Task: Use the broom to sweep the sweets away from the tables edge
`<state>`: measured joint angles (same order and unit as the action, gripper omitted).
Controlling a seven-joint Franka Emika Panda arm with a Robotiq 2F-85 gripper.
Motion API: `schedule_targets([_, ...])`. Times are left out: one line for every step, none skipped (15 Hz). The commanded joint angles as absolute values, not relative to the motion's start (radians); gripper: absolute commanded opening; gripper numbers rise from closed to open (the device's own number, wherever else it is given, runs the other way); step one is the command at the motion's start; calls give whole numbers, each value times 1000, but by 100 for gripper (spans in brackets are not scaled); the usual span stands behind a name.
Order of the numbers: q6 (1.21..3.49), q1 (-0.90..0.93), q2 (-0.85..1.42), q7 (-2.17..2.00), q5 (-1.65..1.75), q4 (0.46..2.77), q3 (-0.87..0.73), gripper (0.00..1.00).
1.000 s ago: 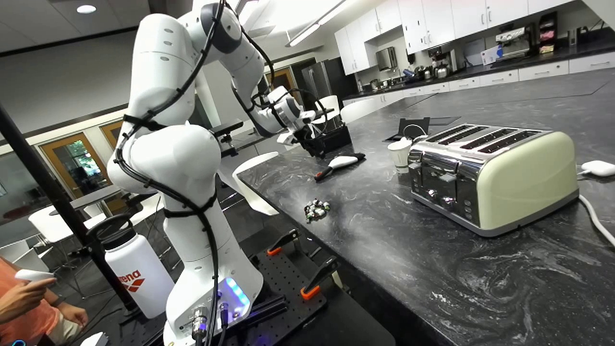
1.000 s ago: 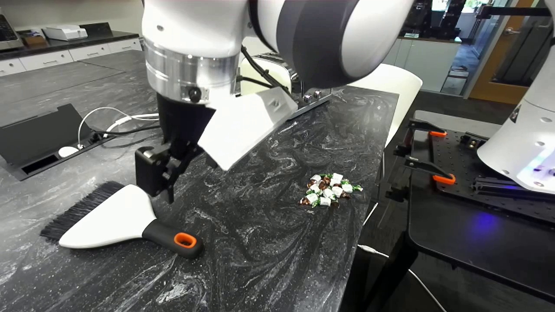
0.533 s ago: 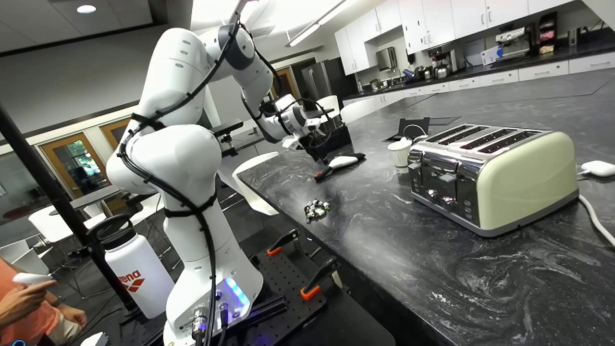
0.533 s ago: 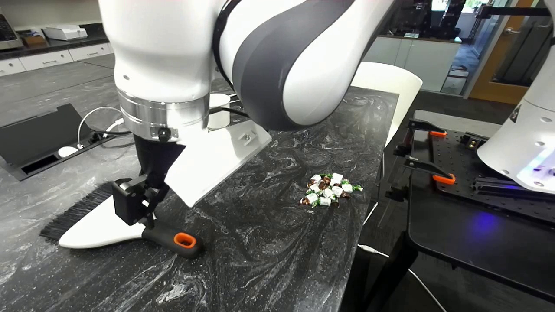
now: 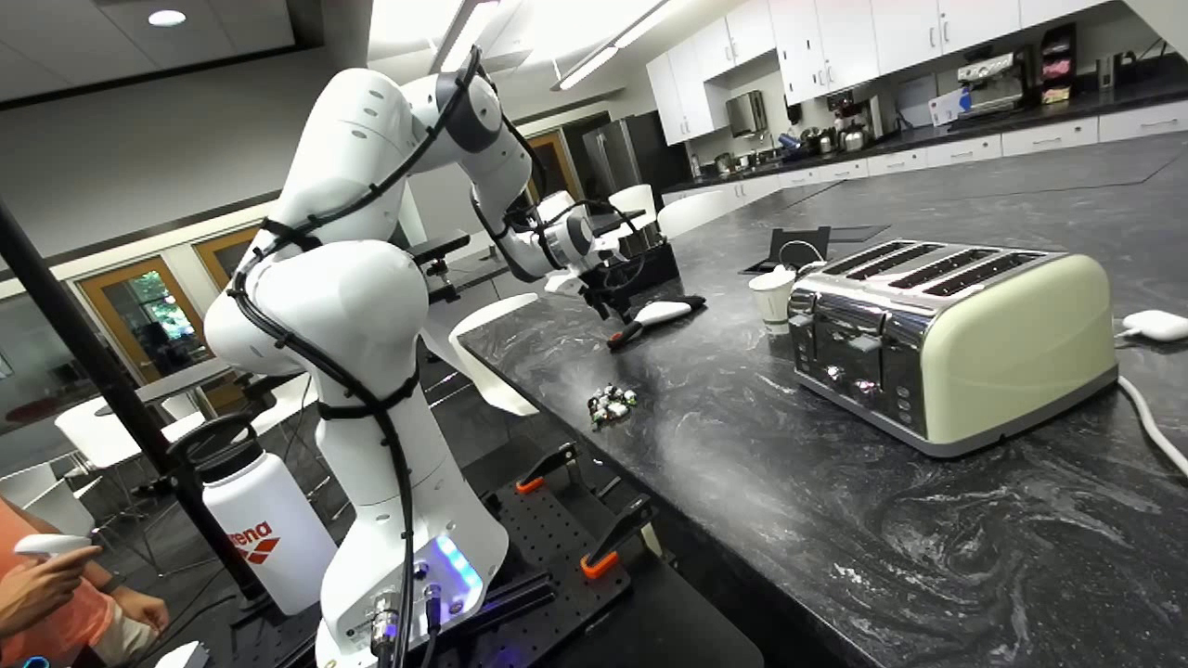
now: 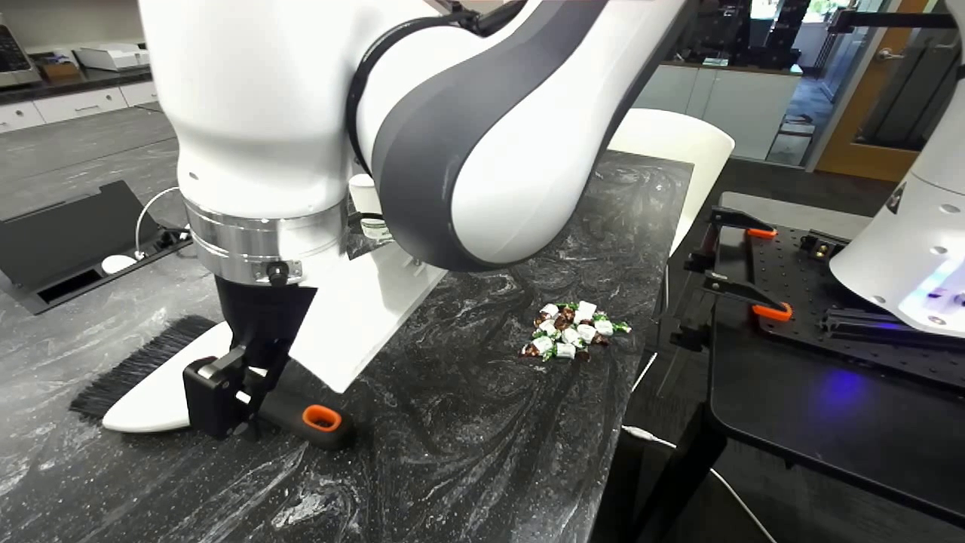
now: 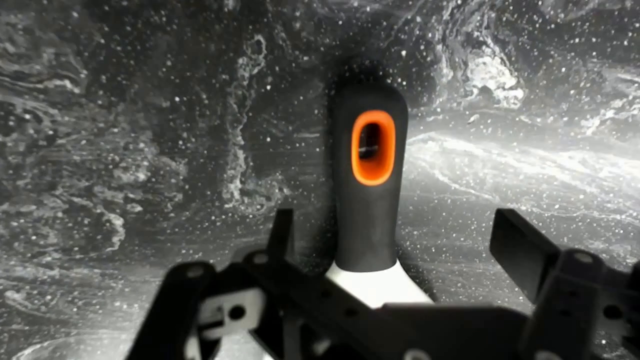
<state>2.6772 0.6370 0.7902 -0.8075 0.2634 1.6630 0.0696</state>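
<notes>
The broom lies flat on the dark marbled table (image 6: 452, 452). It has a white head (image 6: 154, 396), dark bristles (image 6: 139, 362) and a dark handle (image 6: 294, 415) with an orange-rimmed hole. It also shows in an exterior view (image 5: 664, 313). My gripper (image 7: 393, 212) is open in the wrist view, its fingers on either side of the handle (image 7: 370, 225) near the white neck, with gaps on both sides. In an exterior view the gripper (image 6: 234, 422) is low over the neck and hides part of it. The sweets (image 6: 569, 330), white, brown and green, lie in a cluster near the table's edge, also seen in an exterior view (image 5: 611, 405).
A cream and chrome toaster (image 5: 965, 343) and a paper cup (image 5: 772, 299) stand on the table. A black box (image 5: 650, 269) is behind the gripper. An open socket flap (image 6: 75, 241) with cables lies beyond the broom.
My gripper has come down over the broom, moving left and down in an exterior view, to the neck and handle. The broom and the sweets have not moved.
</notes>
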Motion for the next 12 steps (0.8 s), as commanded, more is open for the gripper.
schedule_targets([2656,657,821,-741,223,1620,57,100])
schedule_targets([2656,662,828,-735,219,1617,53,100])
schedule_targets([2656,672,834,-733,221,1613,41,100])
schedule_targets([2657,681,840,-739,224,1608,29,100])
schedule_targets([2663,693,846,-748,229,1605,13,100])
schedule_targets([2670,703,851,-756,232,1605,-1,100])
schedule_targets([2670,712,856,-759,233,1601,-13,100])
schedule_targets([2673,717,859,-761,231,1599,-23,100])
schedule_targets([2673,724,862,-763,231,1597,-32,100])
schedule_targets([2672,728,865,-763,229,1594,-38,100])
schedule_targets([2669,730,867,-761,225,1592,-40,100])
schedule_targets([2665,731,868,-760,222,1591,-42,100])
